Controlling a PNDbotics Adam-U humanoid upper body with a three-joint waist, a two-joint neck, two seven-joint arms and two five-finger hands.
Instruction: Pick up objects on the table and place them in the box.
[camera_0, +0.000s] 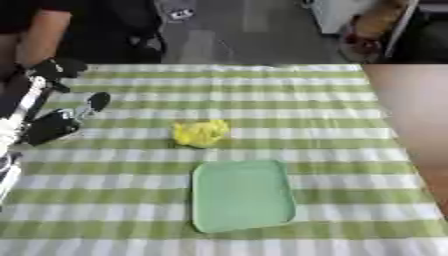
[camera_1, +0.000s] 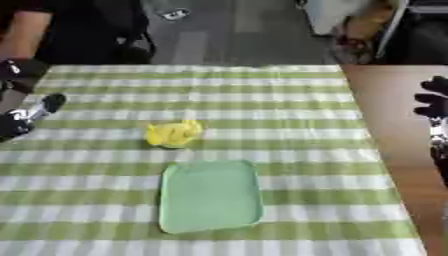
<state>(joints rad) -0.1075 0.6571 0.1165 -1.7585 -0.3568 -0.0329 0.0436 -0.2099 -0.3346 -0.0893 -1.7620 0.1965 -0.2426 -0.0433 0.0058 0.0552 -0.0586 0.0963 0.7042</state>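
Right robot hand (camera_1: 435, 102) half cut off

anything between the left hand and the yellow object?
Nothing: only bare striped tablecloth lies between the left hand and the yellow object, clearest in the left eye view.

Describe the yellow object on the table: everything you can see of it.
The yellow object is a small crumpled lump, soft-looking like cloth or a wrapper; what it is cannot be told. It lies on the green-and-white striped tablecloth near the middle, just beyond the far edge of the pale green tray, apart from it. Neither hand touches it: the left hand is off to its left, the right hand at the right edge.
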